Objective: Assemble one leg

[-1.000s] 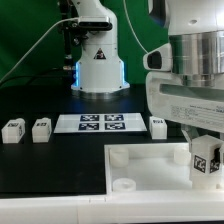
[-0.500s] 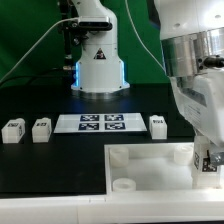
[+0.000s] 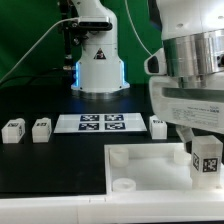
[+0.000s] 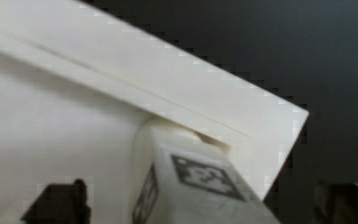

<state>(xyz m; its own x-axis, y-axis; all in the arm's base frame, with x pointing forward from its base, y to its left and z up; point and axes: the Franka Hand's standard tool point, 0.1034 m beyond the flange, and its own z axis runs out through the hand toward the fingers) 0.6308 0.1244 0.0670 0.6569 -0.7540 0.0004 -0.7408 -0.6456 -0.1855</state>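
The leg [image 3: 207,158], a small white block with a square marker tag, stands upright at the near right corner of the big white panel [image 3: 150,165] on the exterior view's right. It also shows in the wrist view [image 4: 194,178], at the corner of the panel [image 4: 69,120]. My gripper [image 3: 207,150] hangs straight over it. In the wrist view the gripper [image 4: 197,205] is open. Its dark fingers [image 4: 55,200] stand either side of the leg, with a gap on each side. Three more legs lie on the table: two at the left [image 3: 12,130] [image 3: 41,128] and one [image 3: 158,125] beside the arm.
The marker board [image 3: 100,122] lies on the black table behind the panel. The robot's white base [image 3: 98,65] stands further back, with cables and a green backdrop behind it. A round socket [image 3: 124,186] sits at the panel's near left corner.
The hand turned about its vertical axis half a second ago and has turned back to about the same facing as before. The leg stays at the panel's corner.
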